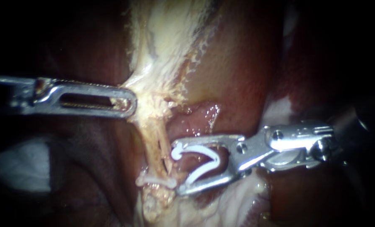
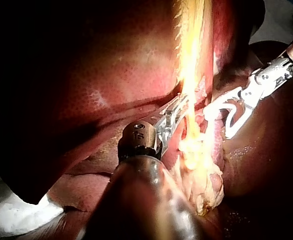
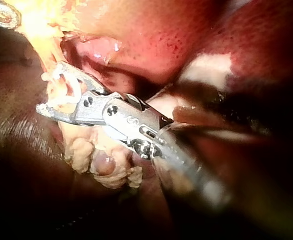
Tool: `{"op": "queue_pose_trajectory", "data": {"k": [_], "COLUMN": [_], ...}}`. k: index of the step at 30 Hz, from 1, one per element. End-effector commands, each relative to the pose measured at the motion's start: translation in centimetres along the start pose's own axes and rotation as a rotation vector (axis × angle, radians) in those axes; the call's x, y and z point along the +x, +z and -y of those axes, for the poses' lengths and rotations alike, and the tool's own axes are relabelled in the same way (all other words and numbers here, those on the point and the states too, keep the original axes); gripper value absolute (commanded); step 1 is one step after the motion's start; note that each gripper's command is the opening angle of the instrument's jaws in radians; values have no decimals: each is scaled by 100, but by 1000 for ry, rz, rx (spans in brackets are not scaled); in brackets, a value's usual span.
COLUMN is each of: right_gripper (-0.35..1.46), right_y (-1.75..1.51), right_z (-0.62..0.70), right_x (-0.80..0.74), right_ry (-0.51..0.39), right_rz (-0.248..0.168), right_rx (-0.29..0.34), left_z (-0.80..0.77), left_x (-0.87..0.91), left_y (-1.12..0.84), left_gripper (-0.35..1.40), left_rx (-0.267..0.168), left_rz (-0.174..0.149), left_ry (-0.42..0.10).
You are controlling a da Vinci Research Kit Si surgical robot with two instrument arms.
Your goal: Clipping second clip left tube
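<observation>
I am on the approach for the second clip, not yet the squeeze. My right instrument [image 1: 178, 168] comes in with its jaws standing wide, each bearing on one leg of the open white clip [image 1: 212, 159] they carry, so they are clamped on that clip and nothing else. The clip's mouth lies right at the side of the tube [image 1: 158, 147], a pale strand running down the middle of the field. From the endoscope view I cannot say the tube is fully between the legs, and the right wrist view does not settle it. Just below, a closed clip [image 1: 155, 181] sits across the same tube. My left instrument [image 1: 127, 103] has its jaws closed on the pale tissue [image 1: 153, 90] above, drawing it sideways, which holds the tube taut. Next, I judge, the open clip must slide on until both legs pass the tube, clear of the closed clip, before I close. I see no brand, label or writing to report.
</observation>
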Motion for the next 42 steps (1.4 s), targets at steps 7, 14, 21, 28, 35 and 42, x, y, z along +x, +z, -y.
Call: {"op": "queue_pose_trajectory", "data": {"k": [7, 14, 21, 28, 35, 42], "right_gripper": [58, 58, 58, 58, 58, 58], "right_y": [16, 31, 34, 43, 55, 64], "right_z": [-6, -7, -16, -23, -29, -28], "right_x": [-10, -15, -23, -29, -33, -32], "right_ry": [12, 17, 21, 24, 22, 16], "right_rz": [5, 7, 11, 17, 23, 22], "right_rx": [10, 22, 21, 19, 16, 26], "left_z": [0, 1, 4, 6, 10, 13], "left_x": [0, 0, 2, 2, 4, 4], "left_y": [0, 0, -2, -2, -3, -3], "left_gripper": [-35, -35, -35, -35, -35, -35], "left_rx": [0, 0, -2, -3, -3, -4], "left_rz": [0, 0, 1, 2, 6, 7], "left_ry": [0, 0, -2, -2, -4, -5]}}
